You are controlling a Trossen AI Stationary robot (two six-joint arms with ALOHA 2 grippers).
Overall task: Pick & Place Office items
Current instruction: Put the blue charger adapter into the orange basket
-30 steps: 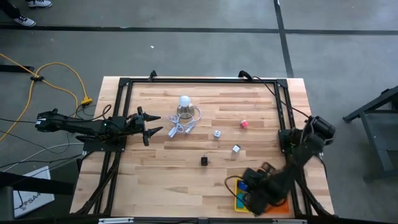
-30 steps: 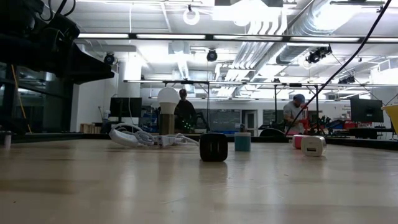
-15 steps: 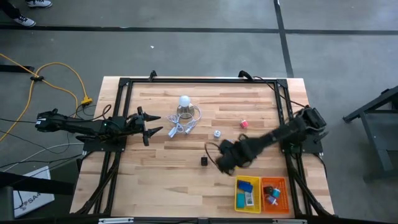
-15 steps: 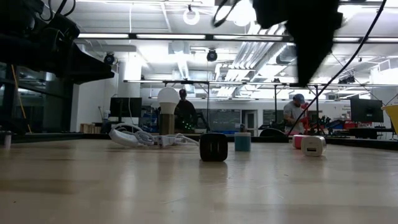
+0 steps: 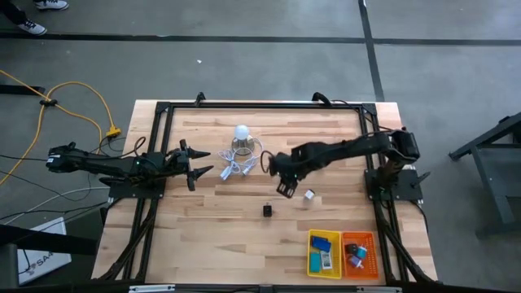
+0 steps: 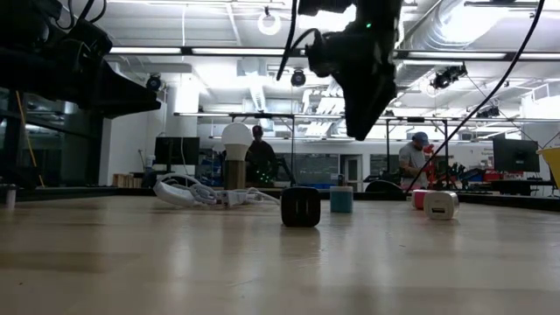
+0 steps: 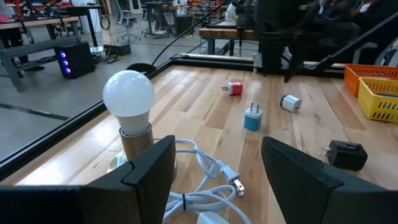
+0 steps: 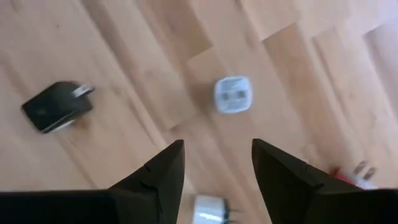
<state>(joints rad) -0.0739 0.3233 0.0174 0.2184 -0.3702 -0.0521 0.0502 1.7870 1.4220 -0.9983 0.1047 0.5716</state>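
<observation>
While the right gripper (image 5: 282, 185) hangs over the middle of the table with its fingers spread apart and nothing between them, four little plug-style office items sit loose on the wood around it. Counting them: one black charger (image 5: 267, 211) just off to one side of the fingers, one blue-white plug (image 8: 232, 94) straight out ahead of them in the right wrist view, one white cube charger (image 5: 309, 195) close beside the fingertips, and one pink plug (image 5: 320, 162) a bit further out toward the right arm's base. None of them is touching the gripper.

Past those, there's one lamp with a white bulb (image 5: 241, 133) and its looped white cord (image 5: 242, 166) on the far side of the gripper. Two mesh trays sit side by side at the near edge, one yellow tray (image 5: 310, 254) and one orange tray (image 5: 371, 254), each with a few small pieces inside.

Left gripper (image 5: 200, 163) waits at the table's left edge, fingers wide open, empty.

Surface is a light wooden table (image 5: 212, 236) in a black frame. Room behind is a big open workshop, two people (image 6: 409, 161) standing far back.
</observation>
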